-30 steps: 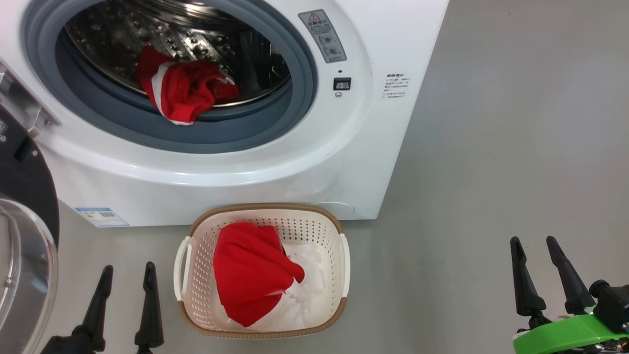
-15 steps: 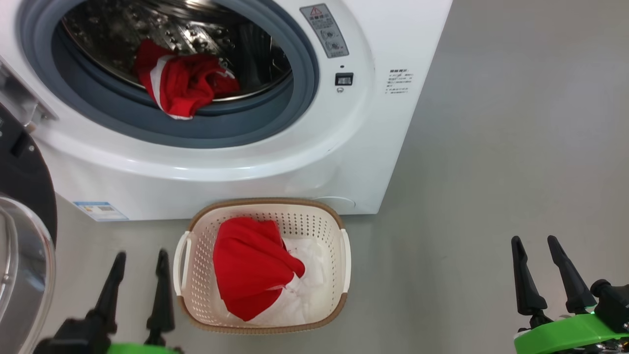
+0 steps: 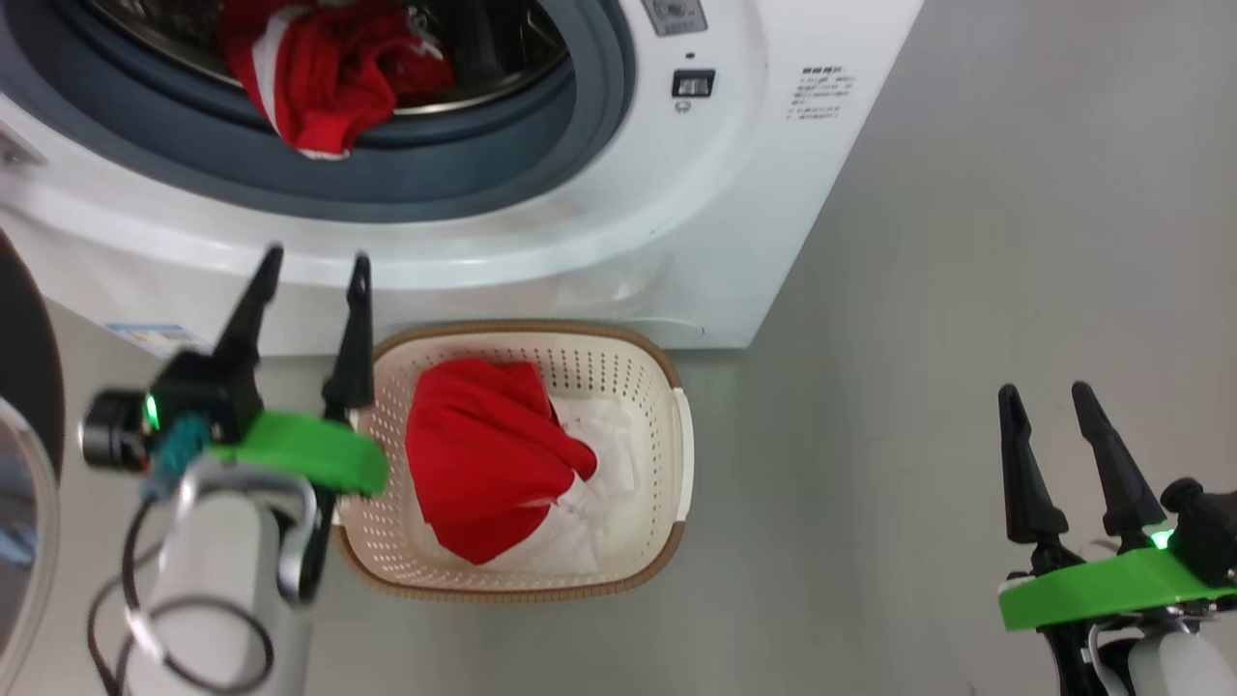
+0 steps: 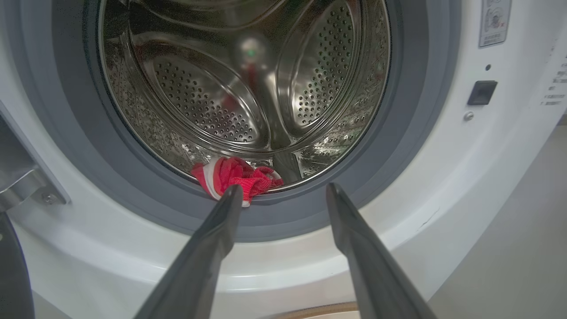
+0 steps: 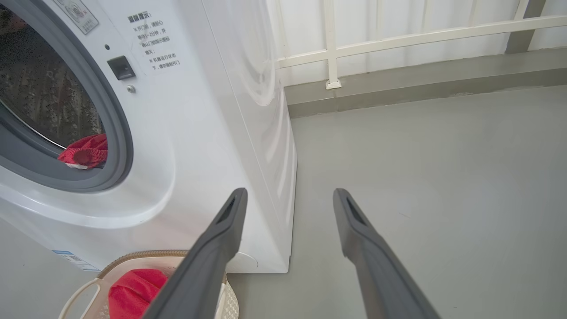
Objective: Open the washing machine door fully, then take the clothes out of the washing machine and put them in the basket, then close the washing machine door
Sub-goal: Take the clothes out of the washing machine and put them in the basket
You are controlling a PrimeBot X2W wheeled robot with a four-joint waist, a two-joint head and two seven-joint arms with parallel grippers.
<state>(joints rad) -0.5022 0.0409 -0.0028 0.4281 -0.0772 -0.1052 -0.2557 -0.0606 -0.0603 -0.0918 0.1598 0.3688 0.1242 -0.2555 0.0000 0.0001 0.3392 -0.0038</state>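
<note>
Reach into the drum being lined up
The washing machine door is swung aside; the left gripper, spread, is held toward clothes in the washing machine; the basket is set below for an easy drop; the right gripper is parked, spread.

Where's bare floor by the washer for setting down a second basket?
Free: grey floor bordered by the washer's right side, the basket and the right tool. Crowded: the left, where the left tool, the open door and the basket sit close.
</note>
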